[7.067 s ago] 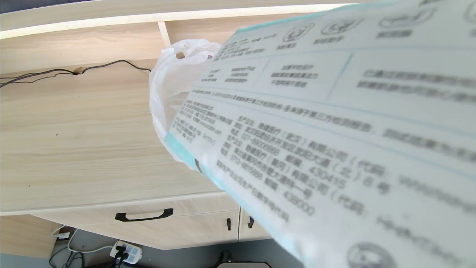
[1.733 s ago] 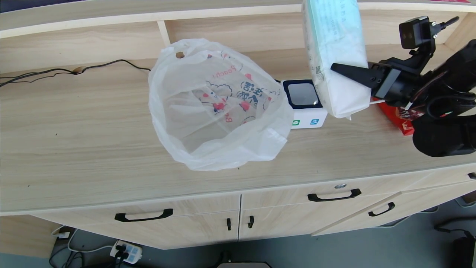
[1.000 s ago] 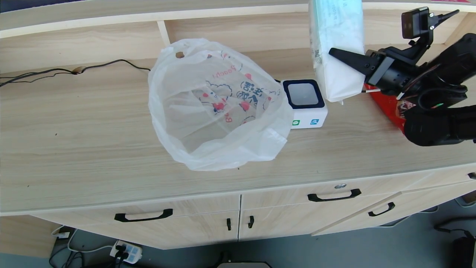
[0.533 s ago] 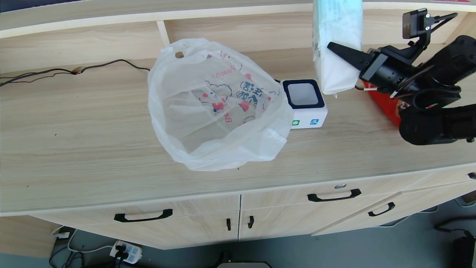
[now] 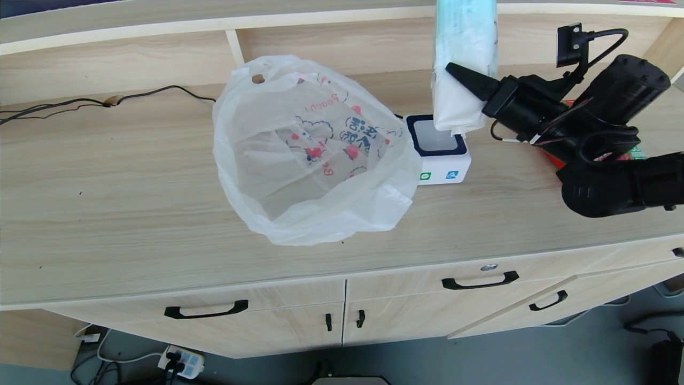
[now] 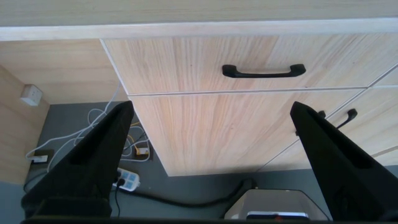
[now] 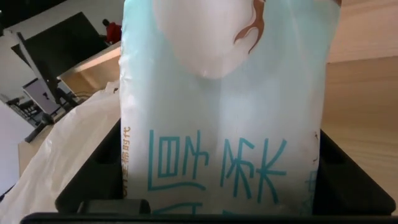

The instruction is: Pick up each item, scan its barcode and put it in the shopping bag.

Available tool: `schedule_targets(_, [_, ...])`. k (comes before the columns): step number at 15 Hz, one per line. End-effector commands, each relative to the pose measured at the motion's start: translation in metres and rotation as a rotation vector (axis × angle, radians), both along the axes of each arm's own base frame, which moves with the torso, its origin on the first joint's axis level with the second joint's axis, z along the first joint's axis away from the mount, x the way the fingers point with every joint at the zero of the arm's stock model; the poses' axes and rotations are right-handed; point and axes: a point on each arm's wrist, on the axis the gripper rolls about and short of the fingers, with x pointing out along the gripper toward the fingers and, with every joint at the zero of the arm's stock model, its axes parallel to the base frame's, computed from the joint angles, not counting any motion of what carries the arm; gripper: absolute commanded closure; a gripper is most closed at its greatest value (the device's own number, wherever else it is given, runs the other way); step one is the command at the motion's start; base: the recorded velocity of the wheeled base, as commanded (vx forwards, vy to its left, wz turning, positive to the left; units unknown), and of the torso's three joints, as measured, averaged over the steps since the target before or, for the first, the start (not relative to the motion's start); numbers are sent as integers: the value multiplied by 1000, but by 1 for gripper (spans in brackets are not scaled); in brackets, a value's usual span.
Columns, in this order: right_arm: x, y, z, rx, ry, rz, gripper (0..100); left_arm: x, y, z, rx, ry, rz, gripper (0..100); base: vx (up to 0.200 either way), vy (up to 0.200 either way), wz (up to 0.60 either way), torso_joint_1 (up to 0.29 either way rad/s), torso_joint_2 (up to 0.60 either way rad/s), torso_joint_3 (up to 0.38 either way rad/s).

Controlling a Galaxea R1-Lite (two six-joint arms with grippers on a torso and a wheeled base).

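Pack (image 5: 463, 37) clamped between right jaws, over scanner (image 5: 442, 164)

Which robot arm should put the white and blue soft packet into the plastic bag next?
Right. The right gripper is shut on the white and light-blue soft packet, above the white box scanner beside the white plastic shopping bag. The left gripper hangs open low by the wooden drawers.

Head view was bright, lit evenly from overhead. The shopping bag (image 5: 315, 160) threw only a soft shadow on the counter (image 5: 107, 187). The scanner (image 5: 427, 140) glass had pale glare. The counter edge bowed toward the frame sides. In the right wrist view the tissue pack (image 7: 224, 124) top was pale teal and greyish white. The left gripper (image 6: 211, 104) was a black silhouette, and the floor (image 6: 186, 193) was dim.
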Motion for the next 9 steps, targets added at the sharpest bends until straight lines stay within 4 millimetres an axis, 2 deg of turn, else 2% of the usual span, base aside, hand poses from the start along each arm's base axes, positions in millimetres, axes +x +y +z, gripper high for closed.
schedule_targets(1, [-14,15,16,0,-17,-16,100,0,0,0,0,-1,-1,0,0,0,0,0,0,0])
schedule_targets(3, [-18,17,17,-43,-27,-29,100,0,0,0,0,-1,1,0,0,0,0,0,0,0])
schedule_targets(9, [-47,26,38,-136,-14,-20,100,0,0,0,0,-1,1,0,0,0,0,0,0,0])
